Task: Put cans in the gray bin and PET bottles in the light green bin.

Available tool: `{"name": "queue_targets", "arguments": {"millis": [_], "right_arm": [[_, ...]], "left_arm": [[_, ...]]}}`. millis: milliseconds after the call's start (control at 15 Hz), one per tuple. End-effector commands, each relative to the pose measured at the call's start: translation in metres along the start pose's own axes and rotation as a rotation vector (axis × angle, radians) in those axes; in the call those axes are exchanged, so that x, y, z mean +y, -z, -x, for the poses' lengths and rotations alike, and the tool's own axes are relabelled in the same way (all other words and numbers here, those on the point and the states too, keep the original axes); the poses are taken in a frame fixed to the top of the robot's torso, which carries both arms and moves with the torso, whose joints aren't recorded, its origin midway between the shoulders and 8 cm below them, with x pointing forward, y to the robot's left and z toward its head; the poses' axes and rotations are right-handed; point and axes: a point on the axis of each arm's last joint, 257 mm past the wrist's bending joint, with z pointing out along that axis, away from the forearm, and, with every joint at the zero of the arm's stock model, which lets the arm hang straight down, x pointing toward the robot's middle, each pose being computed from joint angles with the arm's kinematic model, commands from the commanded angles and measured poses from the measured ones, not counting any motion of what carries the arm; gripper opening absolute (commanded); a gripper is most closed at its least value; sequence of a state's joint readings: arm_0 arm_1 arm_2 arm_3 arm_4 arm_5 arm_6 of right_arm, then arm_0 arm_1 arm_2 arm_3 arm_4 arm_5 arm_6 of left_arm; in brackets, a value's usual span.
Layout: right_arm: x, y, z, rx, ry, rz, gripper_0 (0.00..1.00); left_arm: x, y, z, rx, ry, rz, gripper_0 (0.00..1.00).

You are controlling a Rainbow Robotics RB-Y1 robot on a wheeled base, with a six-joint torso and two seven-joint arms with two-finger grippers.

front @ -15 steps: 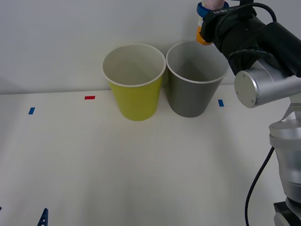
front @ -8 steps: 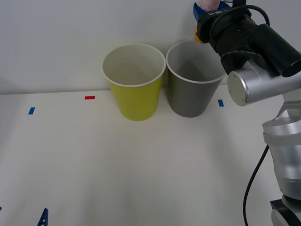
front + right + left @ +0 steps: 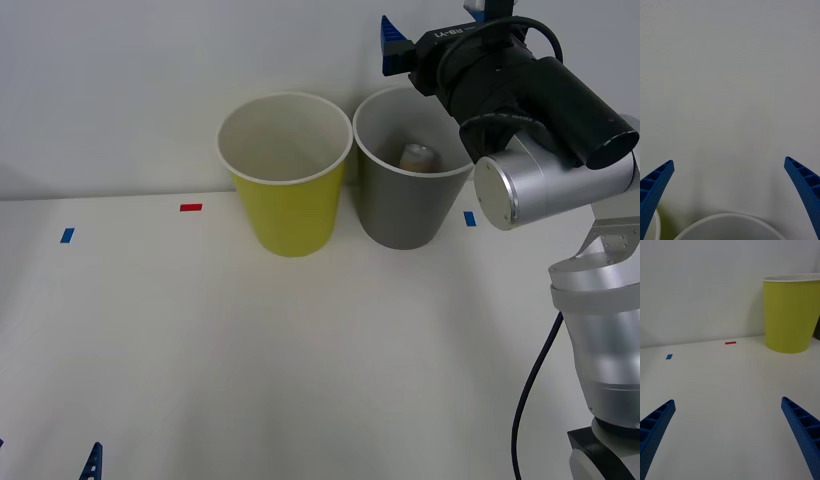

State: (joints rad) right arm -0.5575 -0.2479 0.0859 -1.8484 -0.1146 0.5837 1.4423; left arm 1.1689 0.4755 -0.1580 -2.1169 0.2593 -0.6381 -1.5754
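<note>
The left end effector [image 3: 730, 438] hangs low over the near edge of the white tabletop [image 3: 300, 350], its blue ribbed fingers [image 3: 92, 465] spread wide with nothing between them. Farther back, a small blue tape mark [image 3: 67, 235] and a red tape mark [image 3: 190, 207] lie on the tabletop to the left of the bins, and another blue tape mark [image 3: 469, 218] lies to the right of them. Against the pale wall [image 3: 150, 80] stand the two bins side by side, rims almost touching: the light green bin [image 3: 288, 205] on the left, the gray bin [image 3: 405, 205] on the right. The can [image 3: 418, 157] sits inside the gray bin, its silver top and pale body just visible below the white rim on the far side. Above the gray bin's rear edge hovers the right end effector [image 3: 730, 198], raised on the black and silver arm [image 3: 530, 120], its blue fingers [image 3: 655, 187] opened wide and gripping nothing, the bin's white rim directly below them.
</note>
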Motion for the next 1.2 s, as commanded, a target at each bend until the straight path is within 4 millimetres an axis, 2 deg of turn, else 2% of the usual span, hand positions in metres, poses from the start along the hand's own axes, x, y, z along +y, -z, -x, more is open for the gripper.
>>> {"name": "queue_targets", "arguments": {"millis": [67,200,533,600,733,867,1200], "right_arm": [[-0.003,0.001,0.002,-0.004,0.007,-0.006,1.00],[-0.008,0.010,0.009,-0.026,0.000,-0.021,1.00],[-0.041,0.057,0.007,-0.055,-0.022,-0.107,1.00],[-0.056,0.070,0.005,-0.057,-0.020,-0.145,1.00],[-0.071,0.093,-0.003,-0.051,-0.040,-0.181,1.00],[-0.079,0.114,-0.007,-0.049,-0.047,-0.207,1.00],[-0.089,0.164,-0.033,-0.029,-0.122,-0.275,1.00]], "left_arm": [[0.000,0.000,0.000,0.000,0.000,0.000,0.97],[0.000,0.000,0.000,0.000,0.000,0.000,0.97],[0.000,0.000,0.000,0.000,0.000,0.000,0.97],[0.000,0.000,0.000,0.000,0.000,0.000,0.97],[0.000,0.000,0.000,0.000,0.000,0.000,0.97],[0.000,0.000,0.000,0.000,0.000,0.000,0.97],[0.000,0.000,0.000,0.000,0.000,0.000,0.97]]}}
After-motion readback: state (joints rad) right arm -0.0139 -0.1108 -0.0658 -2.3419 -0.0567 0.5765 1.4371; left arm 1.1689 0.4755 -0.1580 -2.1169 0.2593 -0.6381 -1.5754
